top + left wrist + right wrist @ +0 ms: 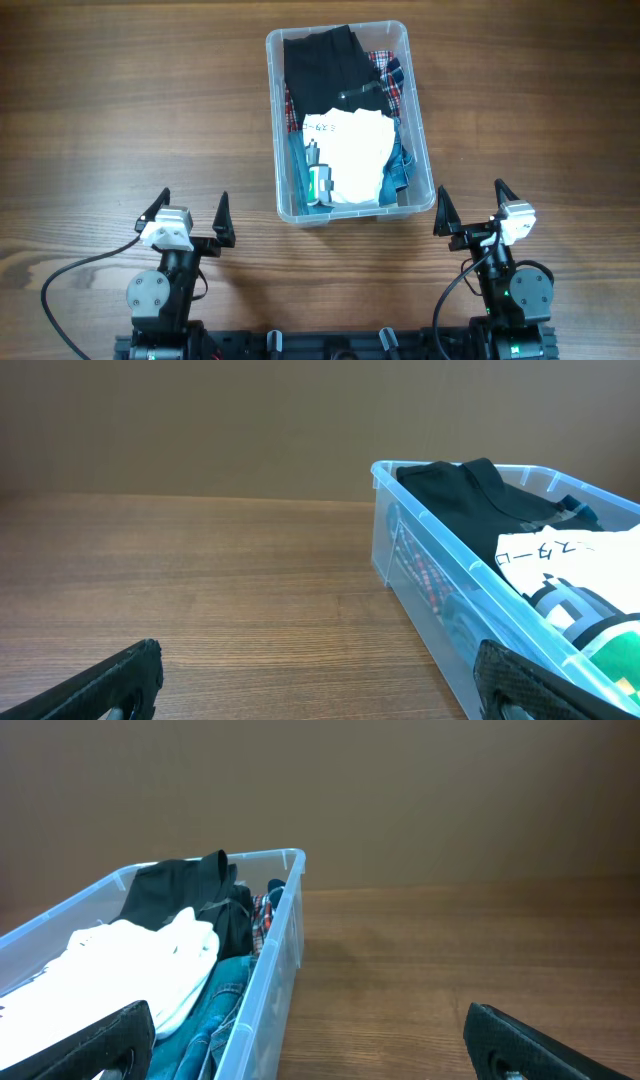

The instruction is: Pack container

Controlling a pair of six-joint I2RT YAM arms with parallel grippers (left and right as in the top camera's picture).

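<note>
A clear plastic container stands at the middle back of the table, holding folded clothes: a black garment at the far end, a white shirt on top, blue jeans and a plaid piece beneath. My left gripper rests open near the front edge, left of the box, nothing between its fingers. My right gripper is open too, just off the box's front right corner. The container fills the right of the left wrist view and the container fills the left of the right wrist view.
A green and white item lies by the white shirt inside the box. Bare wooden tabletop surrounds the box on both sides. Cables run from both arm bases at the front edge.
</note>
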